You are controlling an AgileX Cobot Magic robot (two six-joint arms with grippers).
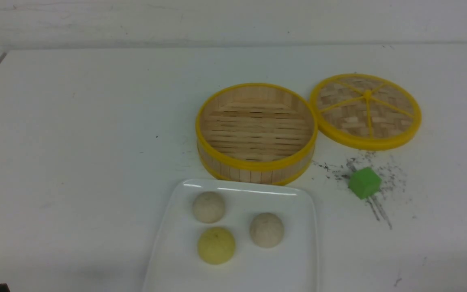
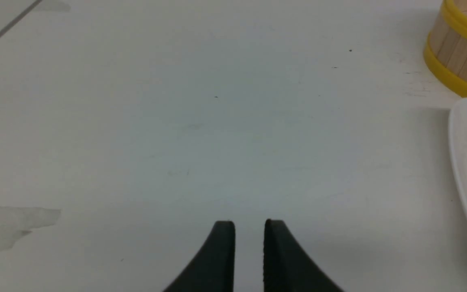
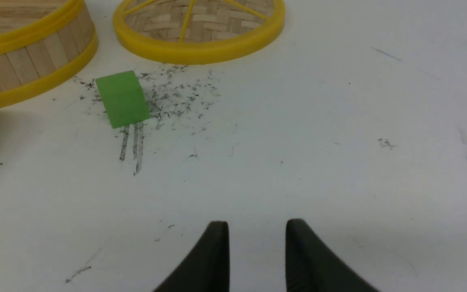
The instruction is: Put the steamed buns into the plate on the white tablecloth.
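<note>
Both steamed buns are sitting in the plate, one toward the edge nearest the steamer, the other a little further from it and off to the side. A yellower bun lies in the plate with them, close to both but touching neither. The plate itself rests flat on the white tablecloth, with its far rim just beside the wall of the bamboo steamer.

The steamer is open and I can see nothing inside it but the slats. Its woven lid lies flat on the cloth, touching or nearly touching the steamer's rim. A green block sits near the steamer amid black scuff marks.

The left gripper hangs over bare cloth well clear of the plate, jaws a narrow gap apart with nothing between them. The right gripper hangs over bare cloth too, well away from the green block, its jaws a bit wider and likewise holding nothing.

To my eye the placing looks done, with no pale bun left outside the plate. What remains, I'd judge, is only for both arms to keep clear of the plate so they don't nudge it.
</note>
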